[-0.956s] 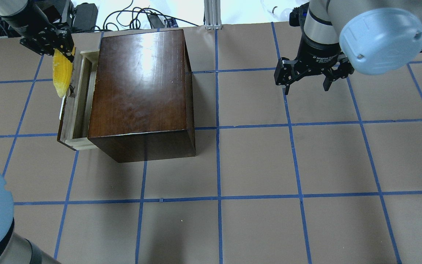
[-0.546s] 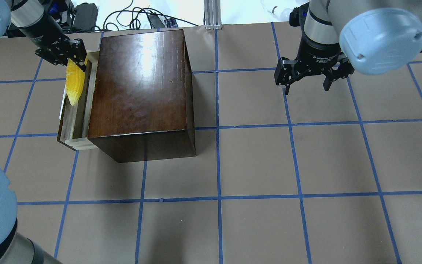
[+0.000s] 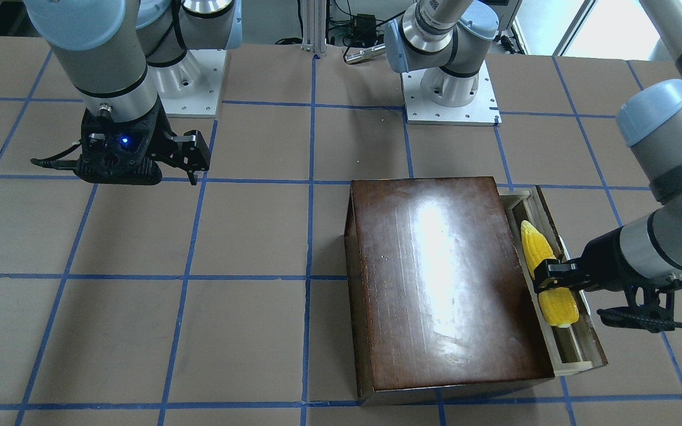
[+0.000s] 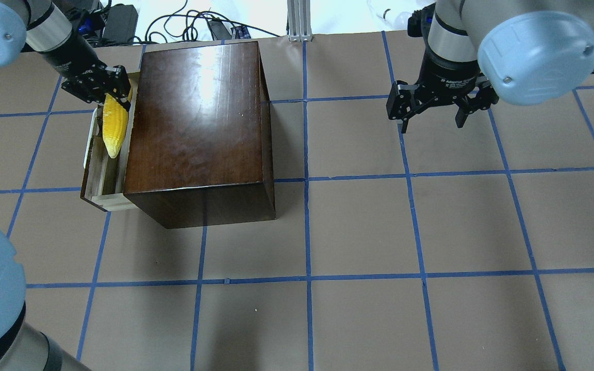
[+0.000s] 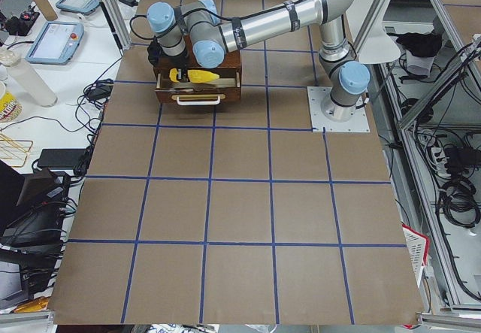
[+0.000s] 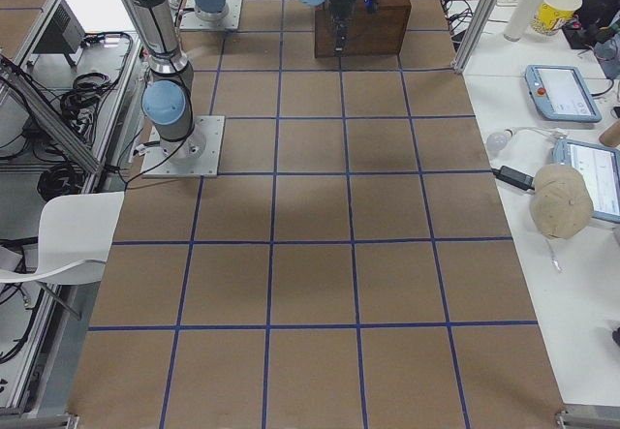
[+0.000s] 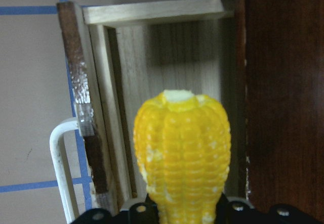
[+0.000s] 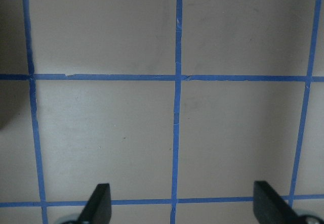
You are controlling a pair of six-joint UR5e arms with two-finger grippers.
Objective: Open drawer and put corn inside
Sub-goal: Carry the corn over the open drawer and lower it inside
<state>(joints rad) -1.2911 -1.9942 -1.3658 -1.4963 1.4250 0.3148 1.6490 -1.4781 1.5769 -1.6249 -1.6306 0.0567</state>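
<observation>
The brown table [image 4: 364, 226], gridded with blue tape [image 4: 307, 232], carries a dark wooden box [image 4: 199, 118] on the robot's left and two white arm baseplates [image 3: 471, 112].

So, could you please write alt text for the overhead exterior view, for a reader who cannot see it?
The left gripper holds the yellow corn near its middle, lengthwise over the open drawer that sticks out of a dark-brown wooden box. The right gripper hangs open and empty above the tape-gridded table, well apart from the box.
</observation>
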